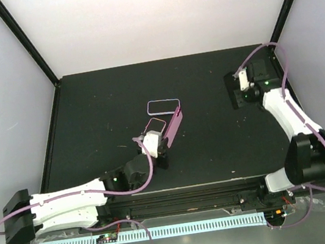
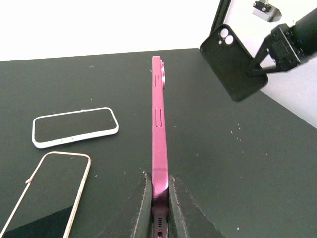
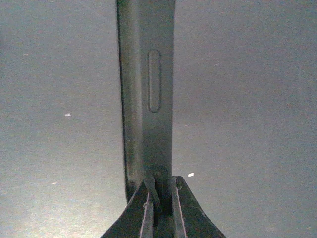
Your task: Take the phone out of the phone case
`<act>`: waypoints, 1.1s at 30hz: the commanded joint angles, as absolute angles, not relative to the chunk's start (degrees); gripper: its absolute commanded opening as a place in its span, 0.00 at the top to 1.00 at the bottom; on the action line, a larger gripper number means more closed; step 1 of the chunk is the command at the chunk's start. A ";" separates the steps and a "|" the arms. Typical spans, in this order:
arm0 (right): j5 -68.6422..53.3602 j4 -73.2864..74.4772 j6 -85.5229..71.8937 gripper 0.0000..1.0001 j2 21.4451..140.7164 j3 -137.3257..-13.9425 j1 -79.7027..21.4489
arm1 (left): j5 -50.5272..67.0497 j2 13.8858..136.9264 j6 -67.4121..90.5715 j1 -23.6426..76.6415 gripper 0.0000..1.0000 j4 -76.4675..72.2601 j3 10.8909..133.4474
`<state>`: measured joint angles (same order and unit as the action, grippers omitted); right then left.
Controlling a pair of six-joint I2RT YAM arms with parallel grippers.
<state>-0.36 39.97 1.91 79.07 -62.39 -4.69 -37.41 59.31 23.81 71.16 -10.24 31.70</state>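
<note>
A magenta phone (image 2: 158, 124) stands on its long edge, out of its case, with my left gripper (image 2: 159, 208) shut on its near end. In the top view the phone (image 1: 176, 123) tilts up from the left gripper (image 1: 162, 145) at the table's middle. My right gripper (image 2: 255, 67) is shut on the rim of an empty black phone case (image 2: 233, 62) and holds it off the table at the back right. The case (image 3: 148, 99) shows edge-on in the right wrist view, pinched in the right gripper (image 3: 161, 203). In the top view the case (image 1: 234, 93) hangs by the right gripper (image 1: 241, 88).
Two other phones lie flat on the black table (image 1: 98, 107) just left of the magenta phone: a white-rimmed one (image 2: 74, 126) farther back and a pale pink-rimmed one (image 2: 49, 191) nearer. They also show in the top view, the white-rimmed (image 1: 163, 105) and the pink-rimmed (image 1: 154, 126). White walls enclose the table.
</note>
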 commanded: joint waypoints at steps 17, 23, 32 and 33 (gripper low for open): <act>-19.37 49.15 17.48 0.99 110.35 -83.96 16.30 | -35.35 49.34 23.54 73.81 0.98 -1.72 28.79; -20.57 48.63 17.80 0.93 117.61 -88.26 17.74 | -35.70 50.45 24.00 74.32 0.99 -1.52 28.65; -16.74 45.93 17.50 0.53 115.97 -89.16 17.92 | -36.79 54.21 23.55 74.50 0.99 -1.09 30.14; -16.34 45.22 17.63 0.53 113.94 -87.40 17.86 | -37.21 54.87 23.21 74.53 0.99 -0.80 30.65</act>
